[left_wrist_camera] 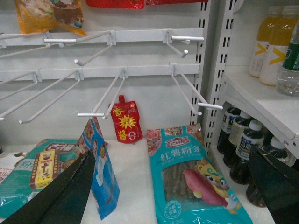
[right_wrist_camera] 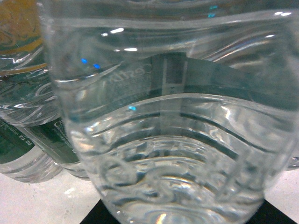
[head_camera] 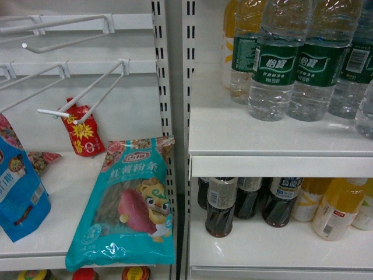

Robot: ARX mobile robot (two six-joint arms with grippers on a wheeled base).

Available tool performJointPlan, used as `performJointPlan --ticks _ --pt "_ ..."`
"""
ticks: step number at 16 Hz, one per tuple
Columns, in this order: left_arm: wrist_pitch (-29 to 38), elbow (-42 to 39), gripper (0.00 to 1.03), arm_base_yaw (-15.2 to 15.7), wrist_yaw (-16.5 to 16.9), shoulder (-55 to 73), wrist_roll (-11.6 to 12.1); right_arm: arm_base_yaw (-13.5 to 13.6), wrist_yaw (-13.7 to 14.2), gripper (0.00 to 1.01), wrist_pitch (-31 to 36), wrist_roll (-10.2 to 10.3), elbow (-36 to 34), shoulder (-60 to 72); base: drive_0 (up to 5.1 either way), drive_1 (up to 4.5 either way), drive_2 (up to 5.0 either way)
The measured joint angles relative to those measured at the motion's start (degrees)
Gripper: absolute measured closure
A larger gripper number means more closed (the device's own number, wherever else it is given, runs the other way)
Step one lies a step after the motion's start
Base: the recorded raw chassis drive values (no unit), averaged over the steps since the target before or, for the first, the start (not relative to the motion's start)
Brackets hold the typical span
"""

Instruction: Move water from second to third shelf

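Water bottle [right_wrist_camera: 173,130] fills right wrist view, on shelf [head_camera: 233,131] among green-labelled bottles. Right claw state: cannot tell. Left claw [left_wrist_camera: 177,186] open, idle. Advice: grip mid-body, lift straight, avoid neighbours.

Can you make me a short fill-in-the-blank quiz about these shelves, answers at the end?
1. The water bottles wear labels coloured ____.
2. The dark cola bottles stand on the shelf ____ the water.
3. The red pouch leans behind a large ____ noodle packet.
4. The right wrist view is filled by a clear ____.

Missing words: green; below; teal; bottle
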Motion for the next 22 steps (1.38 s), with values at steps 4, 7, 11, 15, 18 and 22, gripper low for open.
performJointPlan --ticks 4,7,11,15,18,22 --pt "0.0 0.0 0.05 0.0 0.0 0.0 0.0 0.0 -0.2 0.53 0.0 0.0 0.0 0.1 0.0 0.0 0.0" --pt "0.0 0.0 0.05 0.0 0.0 0.0 0.0 0.0 -0.6 0.19 1.3 0.0 1.6 0.6 0.0 0.0 0.0" --pt "0.0 0.0 0.05 0.0 0.0 0.0 0.0 0.0 -0.9 0.03 0.9 0.0 2.5 0.2 0.0 0.0 0.0" --pt "0.0 0.0 0.05 0.0 0.0 0.0 0.0 -0.1 -2.1 0.03 0.0 -0.1 2.0 -1.7 0.0 0.0 0.0" --pt "0.0 0.0 0.05 0.0 0.0 0.0 0.0 -0.4 -2.9 0.03 -1.6 -0.9 -0.3 -5.0 0.0 0.0 0.0" --pt "0.0 0.0 0.05 0.0 0.0 0.0 0.0 -0.7 -5.6 0.03 -1.9 -1.7 -4.9 -10.8 0.0 0.0 0.0"
